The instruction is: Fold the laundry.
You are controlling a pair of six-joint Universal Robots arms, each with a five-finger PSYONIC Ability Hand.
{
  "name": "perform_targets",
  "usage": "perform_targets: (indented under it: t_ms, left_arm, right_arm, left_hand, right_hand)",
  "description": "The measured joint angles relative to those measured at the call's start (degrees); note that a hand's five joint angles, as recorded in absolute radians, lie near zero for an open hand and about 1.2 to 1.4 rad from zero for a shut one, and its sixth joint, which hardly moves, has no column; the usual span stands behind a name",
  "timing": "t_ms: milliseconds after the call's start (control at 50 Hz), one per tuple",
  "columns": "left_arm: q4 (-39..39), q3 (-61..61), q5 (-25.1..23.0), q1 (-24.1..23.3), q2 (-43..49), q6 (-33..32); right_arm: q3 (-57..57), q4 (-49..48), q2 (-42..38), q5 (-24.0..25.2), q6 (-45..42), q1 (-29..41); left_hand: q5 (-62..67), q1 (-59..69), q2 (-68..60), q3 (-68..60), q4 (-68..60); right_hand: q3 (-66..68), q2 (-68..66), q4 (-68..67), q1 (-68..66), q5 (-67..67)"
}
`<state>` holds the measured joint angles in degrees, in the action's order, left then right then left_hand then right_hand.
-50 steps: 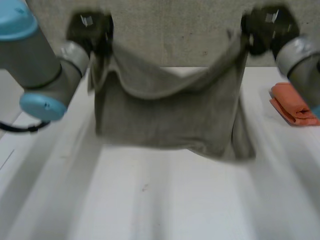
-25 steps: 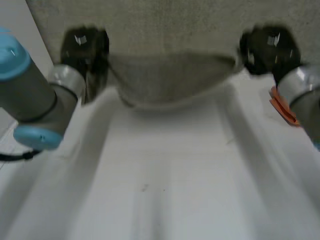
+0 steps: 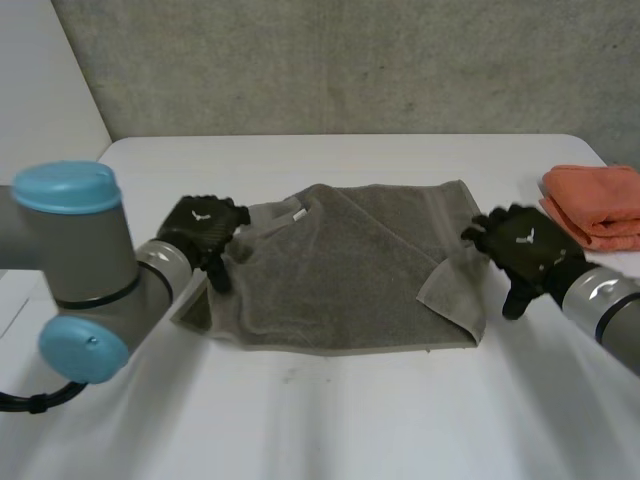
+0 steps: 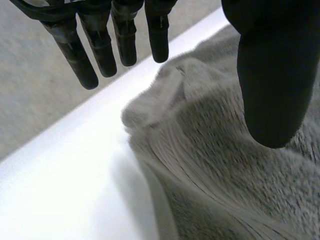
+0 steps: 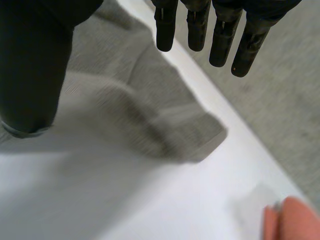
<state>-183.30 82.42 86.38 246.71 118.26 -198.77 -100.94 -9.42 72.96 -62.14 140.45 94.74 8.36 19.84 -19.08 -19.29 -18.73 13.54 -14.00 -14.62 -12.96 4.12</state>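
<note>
Where the head view looks down, the towel [image 3: 340, 265] lies rumpled on the worktop [image 3: 330, 410], left hand [image 3: 200, 228] at its left edge, right hand [image 3: 525, 250] at its right edge, orange cloth [image 3: 595, 200] beyond. Left wrist view: left hand wide, fingers [image 4: 100, 45] straight over a towel corner, holding nothing. Right wrist view: right hand wide too, fingers [image 5: 222, 35] straight above the towel's edge.

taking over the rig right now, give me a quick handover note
Left hand: open, at the left edge of the grey terry towel, thumb over the cloth, holding nothing.
Right hand: open, beside the towel's right edge, holding nothing.
The towel lies on the white table, its left edge bunched and its near right corner flipped over.
Done: the folded orange cloth sits at the table's right.
Left: smooth the grey towel and fold it.
</note>
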Motion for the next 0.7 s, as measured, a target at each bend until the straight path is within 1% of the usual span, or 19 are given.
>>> perform_targets:
  t_ms: [120, 200, 220, 260, 340, 360, 420, 440, 480, 560, 660, 700]
  left_arm:
    - [-0.7, 5.8, -0.3, 0.6, -7.9, -0.2]
    - [-1.2, 10.6, -1.0, 1.0, -11.9, -0.5]
    - [-1.3, 12.6, -1.5, 1.3, -13.0, -0.8]
    - [-1.3, 14.7, -2.2, 1.7, -13.8, -1.1]
    - [-1.4, 18.1, -3.2, 3.1, -14.5, -1.6]
    - [-1.4, 19.3, -3.5, 3.8, -14.5, -1.7]
    - [-1.5, 20.6, -3.8, 4.8, -14.4, -1.8]
    - [-1.6, 21.0, -3.9, 5.1, -14.4, -1.8]
    - [-1.7, 21.3, -3.9, 5.5, -14.3, -1.8]
    - [-2.3, 21.9, -4.0, 6.0, -14.5, -1.7]
    - [-2.9, 22.2, -4.2, 5.9, -14.7, -1.7]
    - [-3.0, 22.2, -4.3, 5.9, -14.7, -1.6]
  right_arm:
    - [3.1, 4.2, 4.3, 2.1, -4.2, 0.4]
    - [4.6, 7.7, 5.3, 4.7, -9.9, 0.7]
    - [5.5, 9.6, 5.1, 6.0, -13.4, 1.1]
    - [6.5, 11.6, 4.1, 7.1, -17.3, 1.7]
    - [9.7, 16.1, 0.3, 7.9, -24.0, 4.2]
    - [11.4, 18.3, -2.0, 7.7, -26.0, 5.6]
    - [13.8, 21.1, -5.0, 7.0, -27.9, 7.3]
    - [15.6, 23.0, -7.1, 6.2, -28.8, 8.5]
    - [16.6, 24.0, -8.3, 5.8, -29.1, 9.1]
    - [21.3, 26.9, -14.2, 2.0, -29.7, 11.1]
    - [25.8, 27.7, -19.0, -2.8, -29.6, 12.6]
    - [26.6, 27.7, -19.8, -3.7, -29.6, 12.8]
  left_hand:
    - [0.0, 0.0, 0.0, 0.0, 0.0]
    - [0.0, 0.0, 0.0, 0.0, 0.0]
    - [0.0, 0.0, 0.0, 0.0, 0.0]
    - [0.0, 0.0, 0.0, 0.0, 0.0]
    - [0.0, 0.0, 0.0, 0.0, 0.0]
    - [0.0, 0.0, 0.0, 0.0, 0.0]
    - [0.0, 0.0, 0.0, 0.0, 0.0]
    - [0.0, 0.0, 0.0, 0.0, 0.0]
    - [0.0, 0.0, 0.0, 0.0, 0.0]
    - [0.0, 0.0, 0.0, 0.0, 0.0]
    - [0.0, 0.0, 0.0, 0.0, 0.0]
    - [0.0, 0.0, 0.0, 0.0, 0.0]
  right_hand:
    - [0.0, 0.0, 0.0, 0.0, 0.0]
    - [0.2, 0.0, 0.0, 0.0, 0.1]
    - [0.2, -0.2, -0.1, 0.0, 0.2]
    - [1.1, -0.7, -0.2, -0.2, 0.7]
    - [4.3, -3.6, -2.7, -1.4, 3.7]
    - [4.8, -4.1, -3.5, -2.1, 4.2]
    - [6.1, -5.0, -4.9, -3.7, 5.4]
    - [6.6, -5.5, -5.5, -4.3, 6.0]
    - [6.7, -5.5, -5.6, -4.3, 6.2]
    - [6.7, -5.5, -5.8, -4.3, 6.7]
    - [7.6, -5.5, -6.5, -5.3, 7.3]
    - [7.7, -5.5, -6.6, -5.3, 7.3]
